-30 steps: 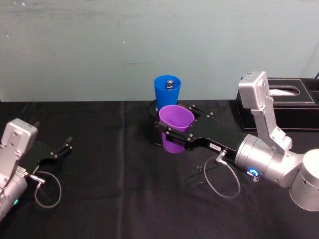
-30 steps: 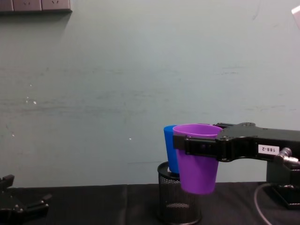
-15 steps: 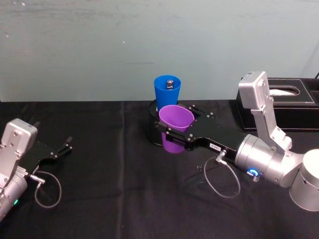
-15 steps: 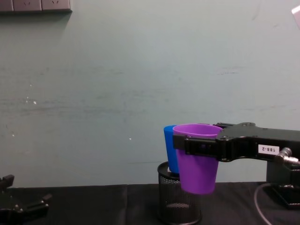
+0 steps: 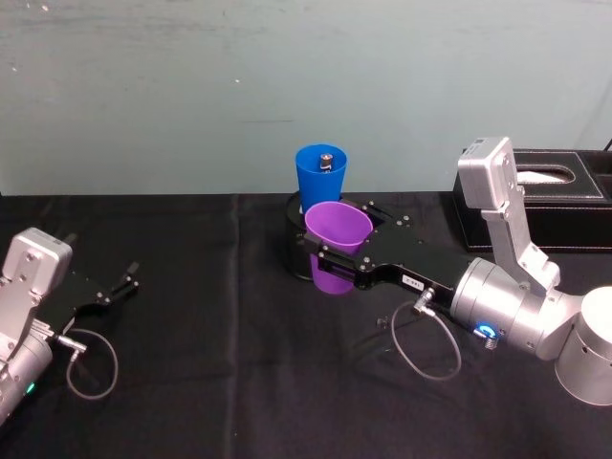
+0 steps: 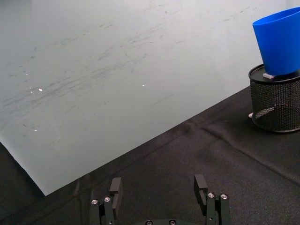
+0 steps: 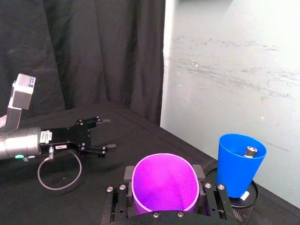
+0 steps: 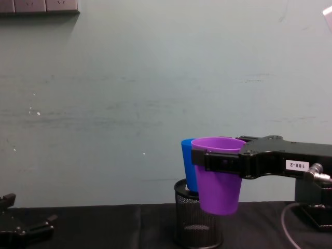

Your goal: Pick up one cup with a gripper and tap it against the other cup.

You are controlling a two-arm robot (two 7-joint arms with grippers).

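My right gripper (image 5: 330,260) is shut on the purple cup (image 5: 337,228), holding it upright off the table; the same purple cup (image 8: 219,176) hangs in front of the mesh holder in the chest view, and the purple cup (image 7: 163,183) sits between the right gripper (image 7: 164,185) jaws. The blue cup (image 5: 320,177) stands upright on a black wire-mesh holder (image 8: 197,220) just behind it, with a small cylinder inside. The blue cup (image 8: 187,163) overlaps the purple one; I cannot tell if they touch. The blue cup (image 7: 240,161) and blue cup (image 6: 280,44) also show. My left gripper (image 5: 122,285) rests open at the far left.
A black tissue box (image 5: 550,201) stands at the back right behind my right arm. A grey cable loop (image 5: 421,349) hangs under the right wrist, another cable loop (image 5: 91,363) by the left arm. The black cloth (image 5: 220,382) covers the table up to a pale wall.
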